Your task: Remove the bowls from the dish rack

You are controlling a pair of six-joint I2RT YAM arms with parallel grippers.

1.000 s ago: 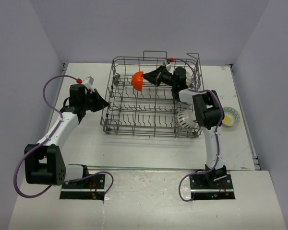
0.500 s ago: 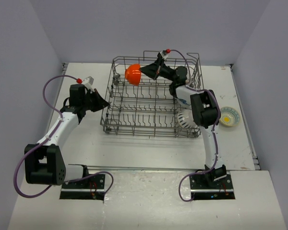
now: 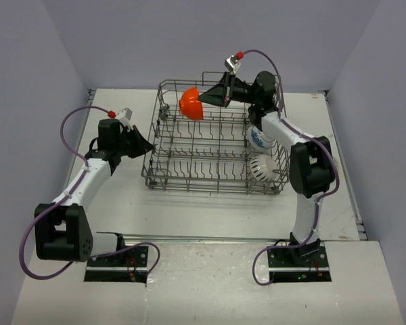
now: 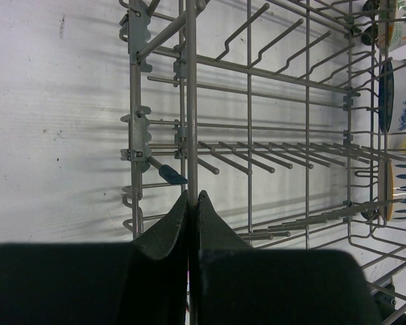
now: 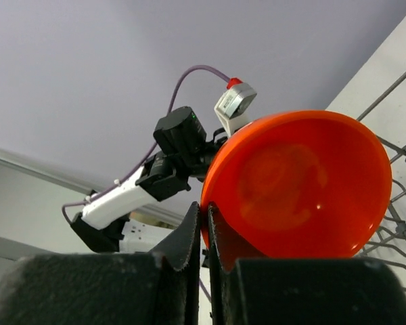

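The right end effector (image 3: 205, 98) is pinched nearly shut on the rim of the orange bowl (image 3: 191, 103), 1 finger inside and 1 outside, holding it tipped on edge in the upper middle of the overhead view, above the far side of the dish rack (image 3: 216, 177). At the left of that view the left end effector (image 3: 147, 145) is clamped on a wire of the rack's side, I'd guess to steady it on the counter (image 3: 210, 210). 3 more bowls stand on edge at the rack's right end, a blue-patterned bowl (image 3: 257, 139), a dark-striped bowl (image 3: 262, 167) and a flowered bowl. The orange one looks glossy, rigid and light, so probably slippery. A rim pinch seems the only real purchase, and a tilt or bump against the wires could twist it loose.
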